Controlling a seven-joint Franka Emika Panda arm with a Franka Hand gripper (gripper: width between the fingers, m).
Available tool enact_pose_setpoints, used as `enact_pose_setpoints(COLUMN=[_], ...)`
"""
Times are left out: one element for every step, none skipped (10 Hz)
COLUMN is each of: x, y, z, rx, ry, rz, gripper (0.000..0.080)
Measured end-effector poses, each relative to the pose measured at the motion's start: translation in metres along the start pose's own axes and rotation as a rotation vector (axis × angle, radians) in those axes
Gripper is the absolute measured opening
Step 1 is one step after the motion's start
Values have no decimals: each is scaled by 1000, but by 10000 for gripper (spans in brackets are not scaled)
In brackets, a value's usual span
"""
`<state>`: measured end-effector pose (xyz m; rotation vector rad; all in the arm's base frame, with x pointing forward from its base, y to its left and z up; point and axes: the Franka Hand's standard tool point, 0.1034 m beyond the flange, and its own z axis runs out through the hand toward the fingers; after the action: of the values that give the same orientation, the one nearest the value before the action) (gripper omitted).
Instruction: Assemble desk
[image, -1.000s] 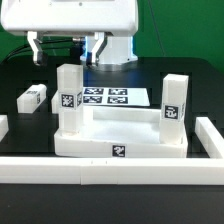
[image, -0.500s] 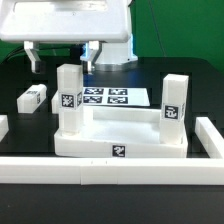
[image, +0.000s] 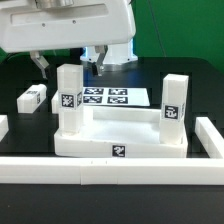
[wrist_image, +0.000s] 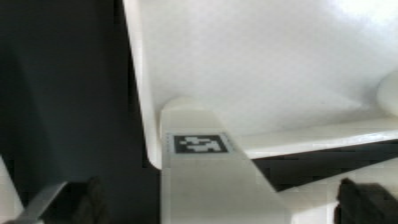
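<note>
Exterior view: open gripper lowers over an upright leg

The gripper (image: 71, 63) stands wide open and holds nothing. Compared with one second ago it has sunk lower and turned a little. Its two fingers (image: 42, 66) now hang on either side of the top of the upright leg (image: 68, 98) on the exterior view's left, without touching it as far as I can see. The wrist view agrees: the leg with its tag (wrist_image: 201, 143) lies between the two dark fingertips (wrist_image: 63, 200), with free space on both sides.

This leg stands in a corner of the desk top (image: 90, 148), which rests on the black table (image: 20, 125). A second upright leg (image: 173, 105) stands in the corner on the exterior view's right. A loose leg (image: 33, 97) lies flat on the table, apart on the left. Behind the desk top lies the marker board (image: 105, 97); in front runs the border wall (image: 110, 168).

I judge that the arm is lining up to grip the upright leg, probably to fasten it in its socket. The loose leg is not yet mounted.
</note>
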<state>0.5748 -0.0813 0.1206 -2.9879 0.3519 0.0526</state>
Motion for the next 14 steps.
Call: enact_pose_setpoints(x=[1,3,9,8,8,8,8,7,7,7,7,7,7,7], y=[-1,-5,-7,-2,1,0,1,2,4,4,4,4,4,4], z=[0,0,1,3,3,3,4,4,5,5,5,5,5,5], rx=[-27,-83,-100,-100,-101,-101,-101,-102,-102,-102,-102,-102,-102,-101], ry=[5,12,51,50,49,49,48,47,45,45,45,46,46,47], rz=[-26,-58,-78,-84,-79,-81,-81,-91,-107,-107,-107,-93,-88,-62], gripper=[649,649,649,649,649,649,525,389,389,287,287,287,287,287])
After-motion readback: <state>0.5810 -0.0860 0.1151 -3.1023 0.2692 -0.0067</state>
